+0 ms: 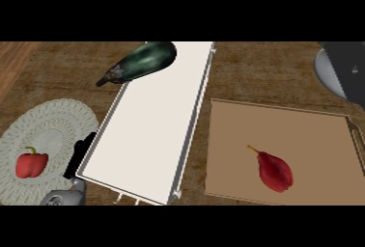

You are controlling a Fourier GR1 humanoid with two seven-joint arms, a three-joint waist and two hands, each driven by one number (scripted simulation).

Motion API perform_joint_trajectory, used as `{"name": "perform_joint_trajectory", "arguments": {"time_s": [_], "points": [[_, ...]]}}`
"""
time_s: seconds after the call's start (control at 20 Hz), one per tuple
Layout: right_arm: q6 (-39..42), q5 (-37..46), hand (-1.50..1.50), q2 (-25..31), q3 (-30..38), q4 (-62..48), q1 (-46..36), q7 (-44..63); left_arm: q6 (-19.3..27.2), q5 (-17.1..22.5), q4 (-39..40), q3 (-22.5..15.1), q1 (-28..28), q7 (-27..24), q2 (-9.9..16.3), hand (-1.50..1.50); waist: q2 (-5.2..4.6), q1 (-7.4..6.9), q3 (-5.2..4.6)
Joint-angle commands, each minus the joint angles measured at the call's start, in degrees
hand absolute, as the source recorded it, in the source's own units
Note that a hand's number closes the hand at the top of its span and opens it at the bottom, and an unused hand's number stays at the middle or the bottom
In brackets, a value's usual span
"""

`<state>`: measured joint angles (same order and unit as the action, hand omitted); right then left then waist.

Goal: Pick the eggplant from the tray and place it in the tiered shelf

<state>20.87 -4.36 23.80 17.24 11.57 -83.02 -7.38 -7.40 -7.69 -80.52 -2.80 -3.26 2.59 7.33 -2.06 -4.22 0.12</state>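
We find the dark green eggplant (141,61) lying on the white tiered shelf's (153,130) far end; the brown tray (285,130) holds a red chilli (274,170). The left hand (80,153) sits beside the shelf; we cannot tell its fingers' state.

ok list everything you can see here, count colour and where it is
eggplant: one, dark green-purple, on the far end of the white shelf top, overhanging its left edge
tiered shelf: one, white top with a pale metal rim, centre of the counter, running from near to far
tray: one, tan, right of the shelf
chili pepper: one, dark red, lying on the tray toward its near side
bell pepper: one, red with a green stem, on the mat at left
woven mat: one, round, off-white, left of the shelf
counter: one, brown wood grain, under everything
left hand: one, black, at the shelf's near left edge, mostly hidden
right arm: grey and black, upper right corner; the hand itself does not show
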Motion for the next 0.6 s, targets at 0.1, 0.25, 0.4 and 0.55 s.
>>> {"name": "perform_joint_trajectory", "arguments": {"time_s": [0.1, 0.25, 0.4, 0.55], "points": [[6.4, 1.2, -1.5, 6.3, -0.3, -0.9, 2.3, -3.9, 0.0, -0.2, -0.3, -0.2, -1.1, 1.4, 0.0, 0.0, -0.81, -1.65, 0.01], [10.7, 2.3, -1.5, 7.9, -1.3, -0.5, 3.2, -6.7, -0.5, -0.1, 0.7, -0.5, -1.4, 0.8, -0.3, 0.0, -1.0, -1.78, 0.01], [13.1, 3.2, -1.5, 9.9, -1.8, -0.7, 4.0, -8.4, -1.0, 0.3, 0.0, -0.6, -2.3, 2.2, -0.4, 0.0, -0.97, -1.83, 0.04], [11.7, 5.4, -1.5, 8.9, -3.6, -0.9, 4.8, -10.1, -0.9, -0.9, 0.2, -0.9, -0.6, 0.3, 0.6, 0.0, -1.09, -2.71, 0.02]]}}
